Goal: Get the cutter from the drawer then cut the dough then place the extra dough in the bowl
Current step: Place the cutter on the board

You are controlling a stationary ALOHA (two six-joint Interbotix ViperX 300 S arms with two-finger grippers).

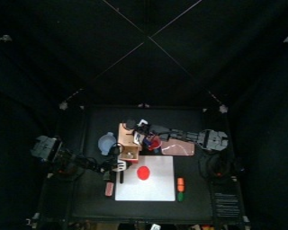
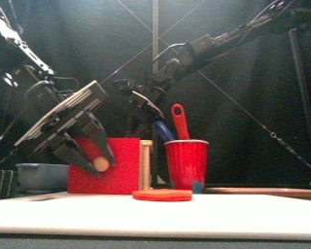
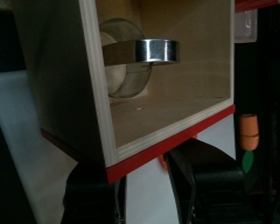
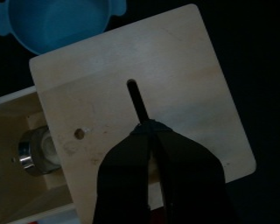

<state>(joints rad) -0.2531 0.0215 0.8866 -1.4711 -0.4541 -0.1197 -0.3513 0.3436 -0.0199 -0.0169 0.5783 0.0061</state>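
The left pincer (image 2: 93,159) is closed narrowly on the pale drawer knob (image 2: 102,165), with one jaw set on either side of it, against the red drawer front (image 2: 117,177). The drawer (image 3: 166,105) is shown drawn out of the wooden box (image 4: 143,79) toward the front edge of the desk (image 1: 86,207). The metal cutter (image 3: 154,51) is seen lying inside the drawer, toward its back, and is touched by neither pincer.

The right pincer (image 4: 150,133) is held with its jaws brought fully together and nothing gripped between them. Its tip is pressed onto the box's top panel, at the end of the slot.

The box is set near the desk's middle. The blue-grey bowl (image 1: 107,141) is placed just beside the box on its left. The red cup (image 2: 187,163) is stood on the box's right, with a blue knife (image 2: 162,131) and a red knife (image 2: 179,119) upright in it.

The white cutting board (image 1: 158,192) is laid in front of the box, along the middle of the desk's front edge. The red dough disc (image 2: 162,195) is seen flat and whole on the board's back half, about midway between its sides and just in front of the drawer front. A toy carrot (image 3: 248,136) is seen at the board's right edge; whether it rests on the board cannot be told.
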